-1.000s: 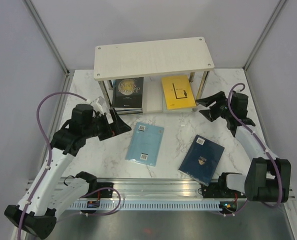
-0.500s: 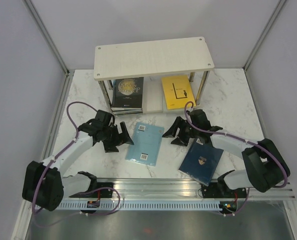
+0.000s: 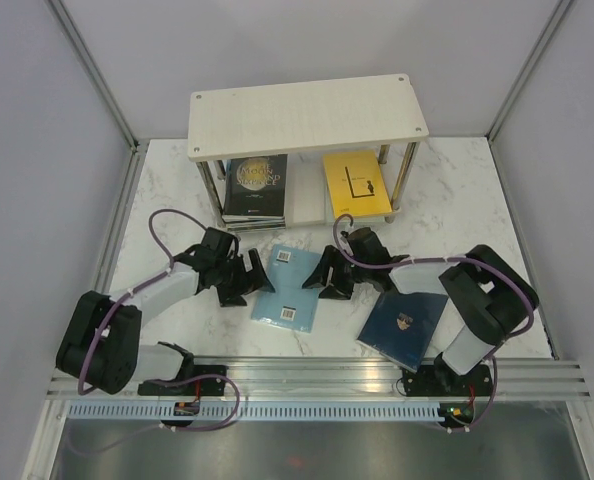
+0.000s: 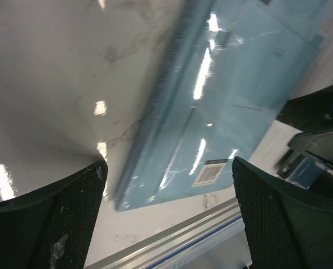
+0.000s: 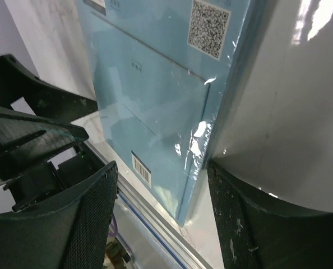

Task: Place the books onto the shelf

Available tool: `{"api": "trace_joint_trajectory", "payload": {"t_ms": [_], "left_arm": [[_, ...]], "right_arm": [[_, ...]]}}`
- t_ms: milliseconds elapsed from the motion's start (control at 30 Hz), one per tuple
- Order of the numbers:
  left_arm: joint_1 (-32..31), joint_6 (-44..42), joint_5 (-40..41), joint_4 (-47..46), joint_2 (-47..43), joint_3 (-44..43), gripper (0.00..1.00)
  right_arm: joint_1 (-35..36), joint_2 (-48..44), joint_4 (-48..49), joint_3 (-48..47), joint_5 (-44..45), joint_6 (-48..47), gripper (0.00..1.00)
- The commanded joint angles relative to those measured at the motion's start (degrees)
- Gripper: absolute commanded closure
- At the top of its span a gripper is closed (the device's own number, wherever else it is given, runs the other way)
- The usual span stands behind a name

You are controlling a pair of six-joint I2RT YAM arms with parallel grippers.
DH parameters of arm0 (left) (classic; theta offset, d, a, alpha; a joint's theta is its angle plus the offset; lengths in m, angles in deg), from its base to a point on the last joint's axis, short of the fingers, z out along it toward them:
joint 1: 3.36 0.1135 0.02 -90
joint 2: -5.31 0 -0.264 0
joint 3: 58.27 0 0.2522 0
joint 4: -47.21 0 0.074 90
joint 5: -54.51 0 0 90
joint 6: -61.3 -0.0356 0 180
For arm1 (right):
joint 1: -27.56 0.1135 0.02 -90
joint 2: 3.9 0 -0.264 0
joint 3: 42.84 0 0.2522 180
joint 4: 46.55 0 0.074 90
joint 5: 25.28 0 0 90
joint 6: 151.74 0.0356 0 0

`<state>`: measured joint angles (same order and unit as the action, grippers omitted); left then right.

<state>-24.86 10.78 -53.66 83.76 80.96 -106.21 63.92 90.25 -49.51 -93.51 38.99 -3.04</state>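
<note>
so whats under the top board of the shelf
A stack topped by a dark book at left, a yellow book at right. The top board hides their far ends.

— Between the spread fingers of the left gripper (image 4: pixel 167 163)?
— Light blue book (image 4: pixel 222 95), flat on the marble table (image 4: pixel 54 61), barcode label up. Past its corner, a metal rail (image 4: pixel 172 236).

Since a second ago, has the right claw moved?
Yes: the right claw swung left from the shelf's right post to the light blue book.
</note>
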Motion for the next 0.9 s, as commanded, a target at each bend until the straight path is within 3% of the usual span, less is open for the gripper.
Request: {"api": "trace_joint_trajectory", "payload": {"t_ms": [0,233,433,533,567,667,867], "left_arm": [[-2.2,1.3,1.9,-11.7,4.6,4.5,0.04],[-7.2,9.4,-10.1,-29.9,5.5,11.4,0.05],[-7.2,11.9,-12.1,-32.7,-1.9,15.9,0.09],[-7.2,12.9,-12.1,-32.0,-6.1,17.5,0.09],[-7.2,13.2,-12.0,-30.9,-7.4,17.8,0.1],[-7.2,13.0,-11.4,-26.5,-12.5,18.4,0.1],[-7.2,10.3,-5.6,-12.8,-26.9,16.2,0.08]], "right_arm": [[1.6,4.5,5.4,-0.2,1.5,0.4,0.3],[3.0,8.2,14.9,3.5,-1.1,5.1,0.31],[3.0,6.8,14.9,5.5,-1.5,5.1,0.33],[3.0,4.2,14.7,6.5,-1.9,5.1,0.45],[3.0,3.3,14.3,6.8,-1.9,5.0,0.67],[3.0,-1.6,13.3,8.3,-1.8,3.8,1.0],[3.0,-13.8,14.9,11.2,-3.8,4.0,1.0]]}}
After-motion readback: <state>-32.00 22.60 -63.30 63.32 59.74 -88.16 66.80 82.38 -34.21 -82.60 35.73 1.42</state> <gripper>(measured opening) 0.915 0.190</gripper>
